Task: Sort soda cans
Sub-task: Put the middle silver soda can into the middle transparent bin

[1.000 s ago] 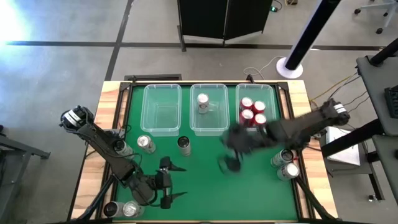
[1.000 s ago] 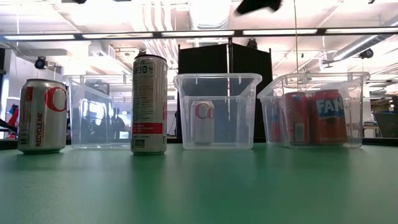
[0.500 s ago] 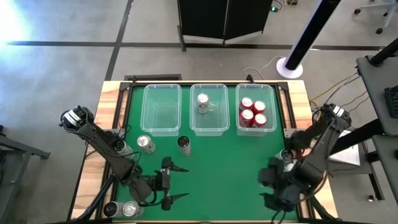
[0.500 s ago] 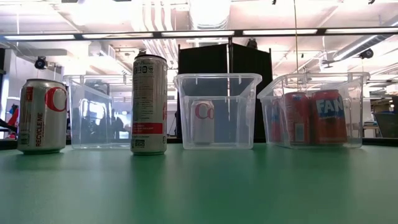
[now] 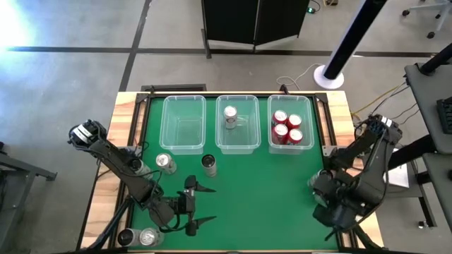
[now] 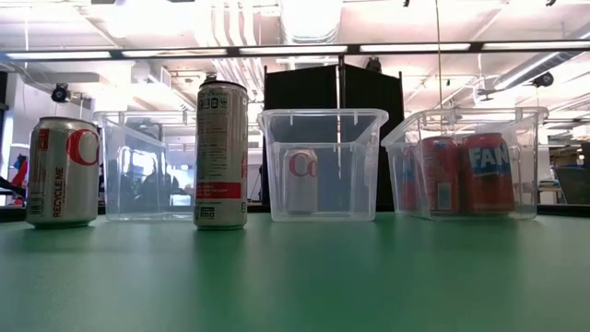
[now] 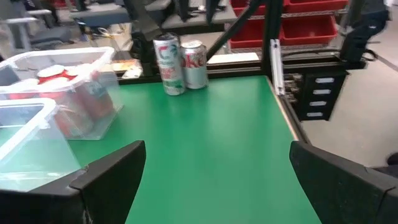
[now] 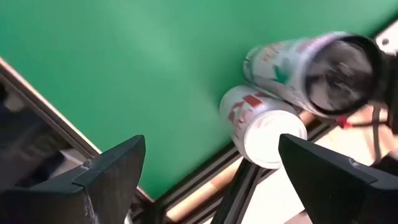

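Cans: silver can (image 5: 165,163) and tall can (image 5: 209,164) stand on worktop (image 5: 247,197) before bins; left gripper (image 5: 195,206) spread apart near front edge; right gripper (image 5: 332,212), fingers apart, above two cans (image 8: 273,106) at right edge.

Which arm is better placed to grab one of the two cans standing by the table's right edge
Probably the right. Its open gripper hovers at the right edge, and its wrist view shows both cans close ahead. The left gripper, also open, sits across the table, seeing them far off.
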